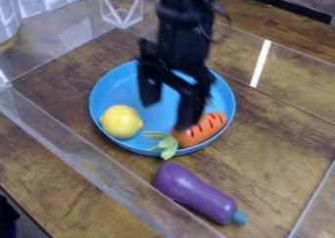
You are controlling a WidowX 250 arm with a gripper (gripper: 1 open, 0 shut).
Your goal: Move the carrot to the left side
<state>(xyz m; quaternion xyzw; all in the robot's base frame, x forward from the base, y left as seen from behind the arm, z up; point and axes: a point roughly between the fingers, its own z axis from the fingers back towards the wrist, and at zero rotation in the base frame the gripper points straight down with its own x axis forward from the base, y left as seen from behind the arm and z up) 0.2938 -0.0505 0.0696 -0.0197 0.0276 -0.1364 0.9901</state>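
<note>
Camera view: matte black two-jawed gripper (171, 100) over the round blue plastic plate (105, 129), jaws apart, nothing between them that I can make out. Orange plastic toy carrot with dark grooves (202, 131) lies on the plate's right side in the picture, leafy end over the rim. Wide spread probably meant to straddle it. Gripper blurred, hides the plate's middle and part of the carrot; fingertip height unclear.

Yellow lemon (120, 121) in blue plate (113, 90), seemingly wooden table (268, 149), purple eggplant (197, 190) nearby.
</note>
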